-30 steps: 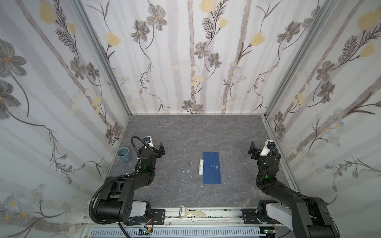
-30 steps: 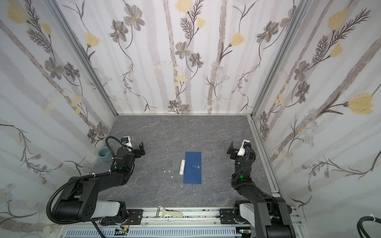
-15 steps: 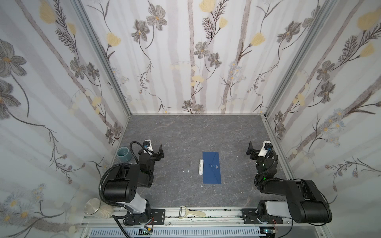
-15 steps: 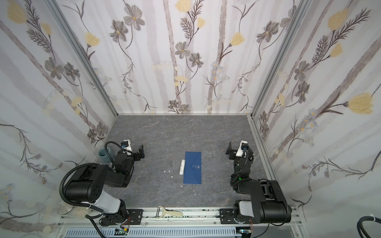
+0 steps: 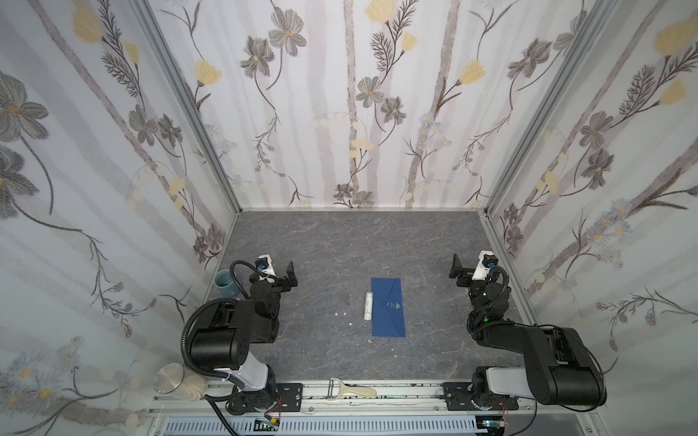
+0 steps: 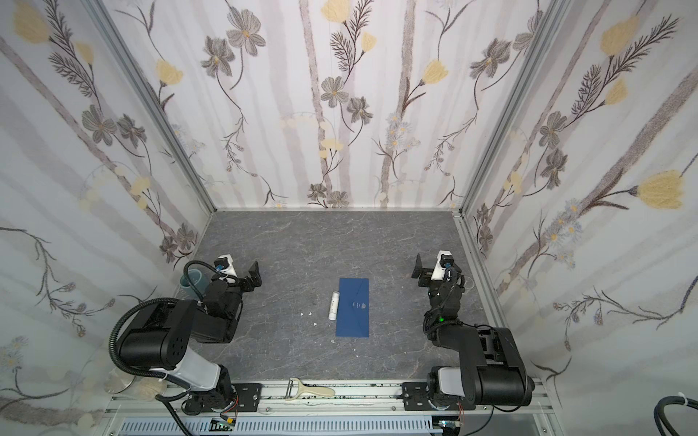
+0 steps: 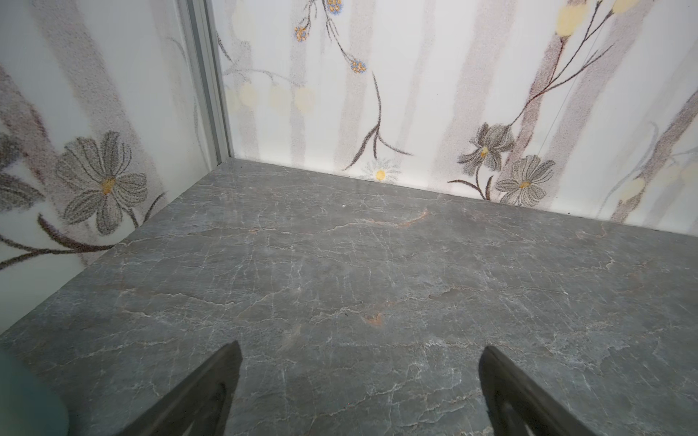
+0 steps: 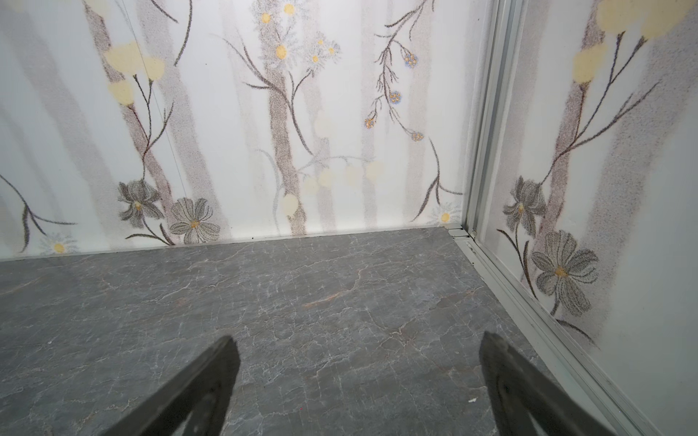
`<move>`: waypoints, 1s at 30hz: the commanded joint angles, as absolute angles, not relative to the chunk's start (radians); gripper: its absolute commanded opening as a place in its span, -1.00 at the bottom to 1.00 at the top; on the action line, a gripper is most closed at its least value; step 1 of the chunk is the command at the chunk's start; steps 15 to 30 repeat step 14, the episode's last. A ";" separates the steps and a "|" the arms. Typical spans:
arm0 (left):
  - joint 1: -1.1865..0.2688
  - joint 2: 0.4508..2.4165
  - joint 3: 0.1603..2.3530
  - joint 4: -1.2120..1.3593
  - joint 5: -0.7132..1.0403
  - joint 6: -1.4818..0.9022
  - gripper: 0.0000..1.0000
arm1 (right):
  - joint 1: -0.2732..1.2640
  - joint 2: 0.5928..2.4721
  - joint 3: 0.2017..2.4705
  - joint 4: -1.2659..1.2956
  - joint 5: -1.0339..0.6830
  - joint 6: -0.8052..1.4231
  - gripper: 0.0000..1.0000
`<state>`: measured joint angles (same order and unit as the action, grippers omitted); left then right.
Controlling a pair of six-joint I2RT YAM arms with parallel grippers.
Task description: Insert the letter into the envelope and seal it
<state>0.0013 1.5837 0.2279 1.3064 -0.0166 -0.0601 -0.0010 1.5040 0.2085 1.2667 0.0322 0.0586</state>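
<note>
The dark blue envelope (image 5: 388, 307) (image 6: 353, 307) lies flat in the middle of the grey table, its flap down, in both top views. The letter is out of view. My left gripper (image 5: 278, 271) (image 6: 242, 271) hovers low at the table's left side, far from the envelope, open and empty. In the left wrist view my left gripper (image 7: 360, 349) has only bare table between its fingers. My right gripper (image 5: 470, 266) (image 6: 432, 268) stands open at the right side near the wall. The right wrist view shows my right gripper (image 8: 359, 341) over bare table too.
A white glue stick (image 5: 367, 305) (image 6: 332, 305) lies against the envelope's left edge. A teal cup (image 5: 226, 287) stands by the left wall behind my left arm. Small white scraps (image 5: 340, 313) dot the table. A peeler (image 5: 347, 390) rests on the front rail.
Both arms have folded back onto their bases, and the grippers have shifted only slightly while staying open. The envelope and glue stick have not moved.
</note>
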 commanded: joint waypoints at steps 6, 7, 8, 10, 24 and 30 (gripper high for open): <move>0.000 1.585 0.231 1.356 -0.026 -0.071 1.00 | -0.002 1.509 0.210 1.292 0.018 0.043 0.99; 0.000 1.585 0.231 1.356 -0.023 -0.069 1.00 | -0.002 1.509 0.211 1.292 0.018 0.042 0.99; 0.000 1.585 0.230 1.356 -0.020 -0.068 1.00 | -0.002 1.511 0.212 1.290 0.018 0.043 0.99; 0.000 1.585 0.232 1.356 -0.020 -0.067 1.00 | -0.001 1.517 0.219 1.285 0.017 0.043 0.99; 0.000 1.585 0.231 1.355 -0.020 -0.067 1.00 | -0.002 1.509 0.212 1.290 0.018 0.041 0.99; 0.000 1.585 0.231 1.355 -0.020 -0.067 1.00 | -0.002 1.509 0.212 1.290 0.018 0.041 0.99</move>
